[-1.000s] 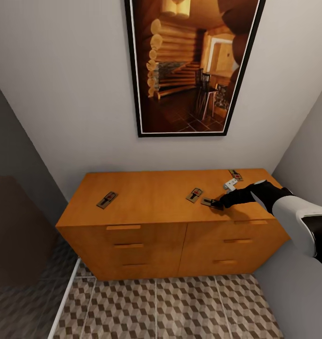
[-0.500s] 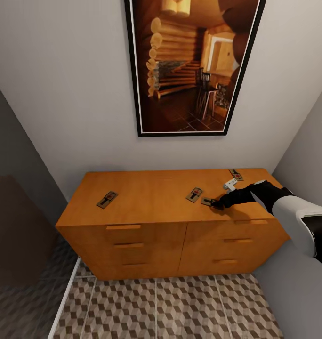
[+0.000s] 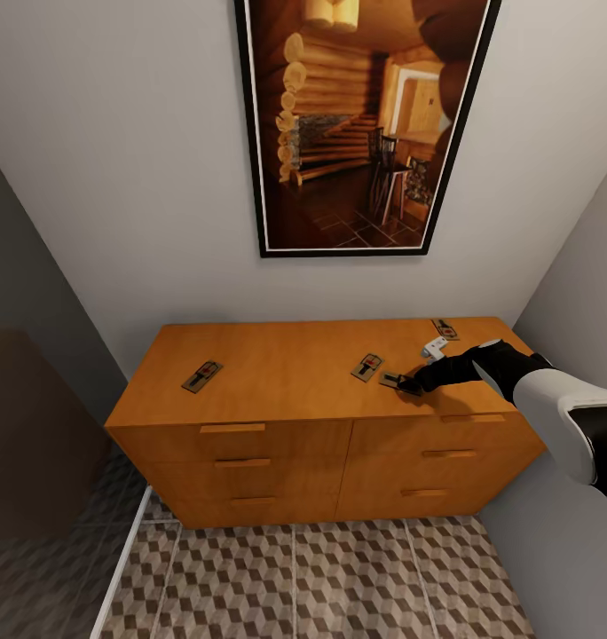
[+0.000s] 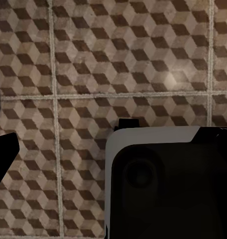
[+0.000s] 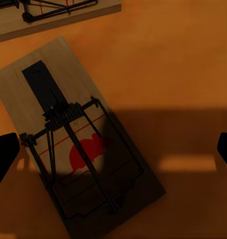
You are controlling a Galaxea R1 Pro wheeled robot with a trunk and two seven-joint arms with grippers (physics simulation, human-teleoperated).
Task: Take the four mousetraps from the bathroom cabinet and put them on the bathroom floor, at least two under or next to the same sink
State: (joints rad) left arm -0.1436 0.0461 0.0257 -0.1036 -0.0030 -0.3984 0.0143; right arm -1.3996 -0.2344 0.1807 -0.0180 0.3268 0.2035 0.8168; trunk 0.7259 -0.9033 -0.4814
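Right pincer (image 3: 408,385) spread wide above mousetrap (image 5: 78,144), on cabinet (image 3: 286,373).

Head camera high over cabinet (image 3: 277,373); right wrist close above its top.

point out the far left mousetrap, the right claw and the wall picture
far left mousetrap (image 3: 201,376), head view, middle of its board
right claw (image 3: 408,385), head view, between its fingertips
wall picture (image 3: 361,124), head view, middle of the canvas

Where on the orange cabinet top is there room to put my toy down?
The cabinet top is bare between the lone left mousetrap and the middle mousetrap. The right end is crowded: three traps and the right gripper.
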